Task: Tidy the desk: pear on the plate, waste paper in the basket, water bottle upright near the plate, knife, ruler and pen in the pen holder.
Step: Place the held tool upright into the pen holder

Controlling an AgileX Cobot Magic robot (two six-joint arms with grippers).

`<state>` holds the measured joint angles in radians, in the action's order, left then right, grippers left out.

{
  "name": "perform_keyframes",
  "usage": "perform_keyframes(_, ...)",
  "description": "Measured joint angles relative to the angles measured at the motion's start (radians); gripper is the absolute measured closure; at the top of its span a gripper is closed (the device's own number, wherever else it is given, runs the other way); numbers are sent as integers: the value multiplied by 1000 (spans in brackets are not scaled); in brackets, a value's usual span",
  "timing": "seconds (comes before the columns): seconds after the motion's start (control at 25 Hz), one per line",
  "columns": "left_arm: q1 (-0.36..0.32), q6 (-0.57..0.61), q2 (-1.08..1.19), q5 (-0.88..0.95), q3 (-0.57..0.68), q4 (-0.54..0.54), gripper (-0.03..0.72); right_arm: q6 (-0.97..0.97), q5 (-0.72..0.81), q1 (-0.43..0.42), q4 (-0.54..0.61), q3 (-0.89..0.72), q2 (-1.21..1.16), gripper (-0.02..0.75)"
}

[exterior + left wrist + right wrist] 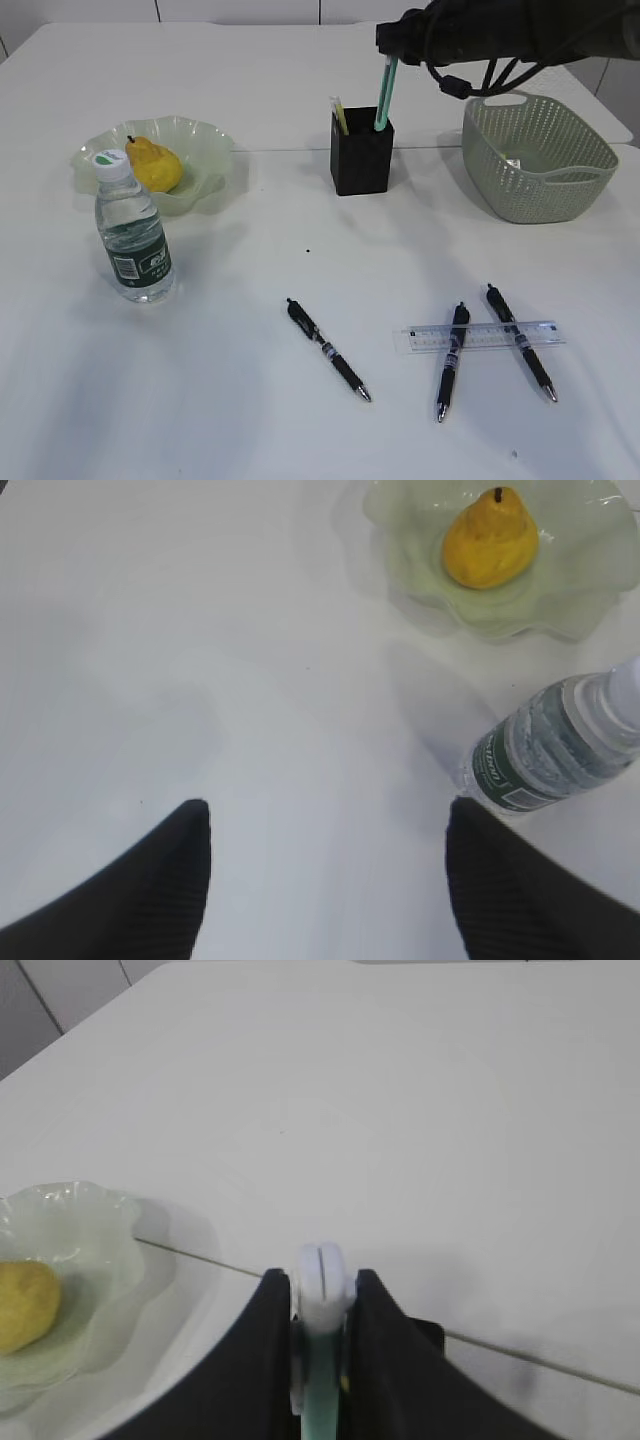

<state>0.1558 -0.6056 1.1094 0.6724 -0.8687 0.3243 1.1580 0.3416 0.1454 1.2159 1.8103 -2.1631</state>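
Note:
My right gripper [388,52] [321,1278] is shut on a slim green knife [384,95] [322,1278] with a white end. The knife's lower end is just over the mouth of the black pen holder [361,152]. The pear [155,165] [490,538] lies on the green plate [205,140] [580,590]. The water bottle [133,232] [560,745] stands upright in front of the plate. My left gripper [327,815] hangs open over bare desk, its right finger close to the bottle. Three pens [328,350] lie near the front, two of them across the clear ruler [480,336]. The waste paper is not clearly visible.
The grey-green basket [540,160] stands at the back right, under my right arm, with something pale on its floor. A thin yellow stick [340,115] leans in the pen holder. The desk [250,260] shows bare white between bottle and pens.

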Motion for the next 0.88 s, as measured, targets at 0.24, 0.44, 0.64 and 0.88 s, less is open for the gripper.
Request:
perform_keyframes(0.24,0,0,0,0,0,16,169,45,-65,0,10,80,-65,625)
perform_keyframes(0.44,0,0,0,0,0,20,169,53,-69,0,19,151,-116,625)
perform_keyframes(0.64,0,0,0,0,0,25,169,74,-71,0,56,186,-159,625)
perform_keyframes(0.88,0,0,0,0,0,28,169,122,-77,4,124,188,-217,625)
